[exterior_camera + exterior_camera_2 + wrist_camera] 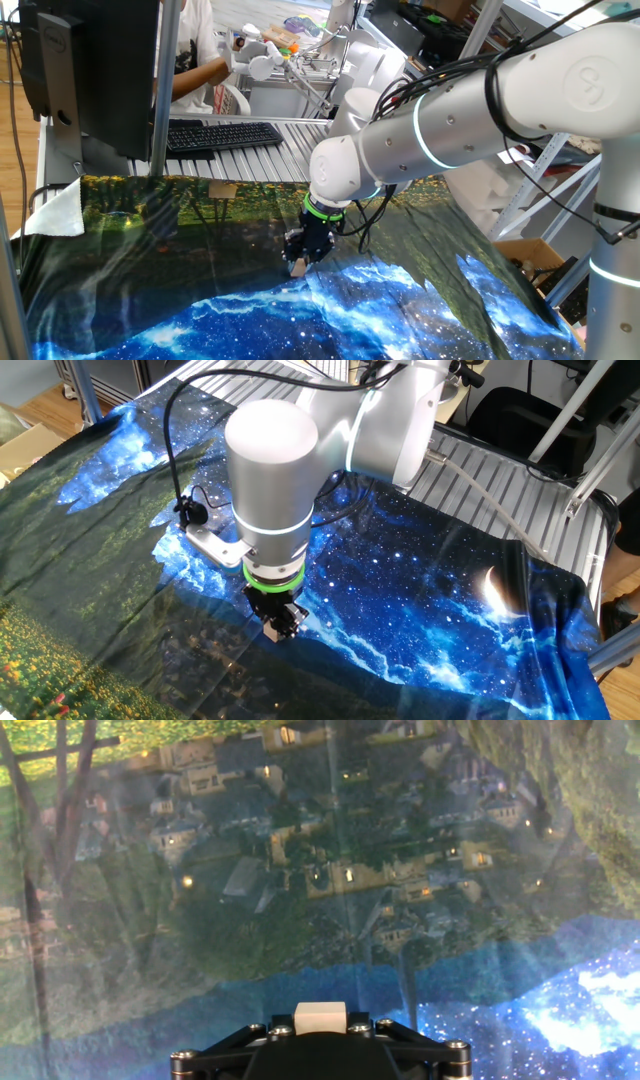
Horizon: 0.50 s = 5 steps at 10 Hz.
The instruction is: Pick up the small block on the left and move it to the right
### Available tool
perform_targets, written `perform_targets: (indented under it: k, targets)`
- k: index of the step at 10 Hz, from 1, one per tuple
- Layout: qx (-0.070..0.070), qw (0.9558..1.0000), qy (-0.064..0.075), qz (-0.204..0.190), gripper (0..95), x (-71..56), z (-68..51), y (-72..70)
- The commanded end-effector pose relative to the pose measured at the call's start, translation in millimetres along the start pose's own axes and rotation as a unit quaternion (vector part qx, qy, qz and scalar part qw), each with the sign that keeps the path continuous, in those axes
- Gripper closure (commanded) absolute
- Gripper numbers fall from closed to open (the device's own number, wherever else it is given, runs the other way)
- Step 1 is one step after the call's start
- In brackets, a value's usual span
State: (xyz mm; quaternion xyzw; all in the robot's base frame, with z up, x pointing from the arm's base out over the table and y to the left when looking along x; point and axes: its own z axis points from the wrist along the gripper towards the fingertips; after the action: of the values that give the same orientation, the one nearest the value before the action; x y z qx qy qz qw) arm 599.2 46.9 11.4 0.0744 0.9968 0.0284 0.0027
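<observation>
The small block (320, 1017) is a tiny, pale tan cube with plain sides. It sits low in the middle of the hand view, held at the tip of the black fingers (262, 1037), above the counter.

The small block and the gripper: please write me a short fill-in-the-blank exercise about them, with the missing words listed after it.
1. The small block is held between the fingers of the ____.
2. The colour of the block is pale ____.
3. The gripper hangs over a cloth printed with blue sky and white ____.
4. Behind the table, a black ____ lies on a slatted metal surface.

Missing words: gripper; tan; stars; keyboard
</observation>
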Motion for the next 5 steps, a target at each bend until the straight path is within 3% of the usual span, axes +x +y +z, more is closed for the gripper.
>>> perform_targets:
  k: [1,3,5]
  targets:
    - [0.002,1.0,-0.002,0.0,95.0,-1.6,4.7,0.5]
    - [0.009,1.0,0.003,0.0,95.0,-3.4,10.5,1.0]
    - [-0.002,1.0,0.004,0.002,95.0,-3.3,10.2,1.1]
